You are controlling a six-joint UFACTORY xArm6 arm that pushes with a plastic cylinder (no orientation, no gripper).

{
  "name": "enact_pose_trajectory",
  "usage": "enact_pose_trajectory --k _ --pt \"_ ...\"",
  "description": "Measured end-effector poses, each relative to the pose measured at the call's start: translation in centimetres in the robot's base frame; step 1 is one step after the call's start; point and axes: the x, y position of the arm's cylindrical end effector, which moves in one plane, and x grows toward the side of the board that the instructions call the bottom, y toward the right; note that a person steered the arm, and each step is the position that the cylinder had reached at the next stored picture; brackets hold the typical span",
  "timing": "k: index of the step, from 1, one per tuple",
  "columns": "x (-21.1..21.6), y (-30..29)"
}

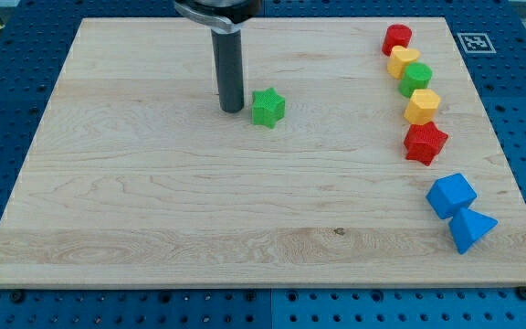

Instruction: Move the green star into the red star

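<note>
The green star [268, 108] lies on the wooden board [153, 210], a little above and left of the board's middle. My tip [232, 110] stands just to the star's left, a narrow gap apart. The red star [425, 143] lies far to the view's right, near the right edge, at the low end of a column of blocks.
Above the red star runs a column: a yellow block [422, 106], a green block [417, 77], a yellow block [403, 61] and a red block [396, 39]. Below it lie a blue block [450, 195] and a blue wedge-like block [470, 228].
</note>
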Motion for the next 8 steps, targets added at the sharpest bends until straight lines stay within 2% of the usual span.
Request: enact_pose_trajectory --k 1,3,8 --pt "-0.6 -0.1" --pt "1.5 1.2" --pt "1.5 16.3"
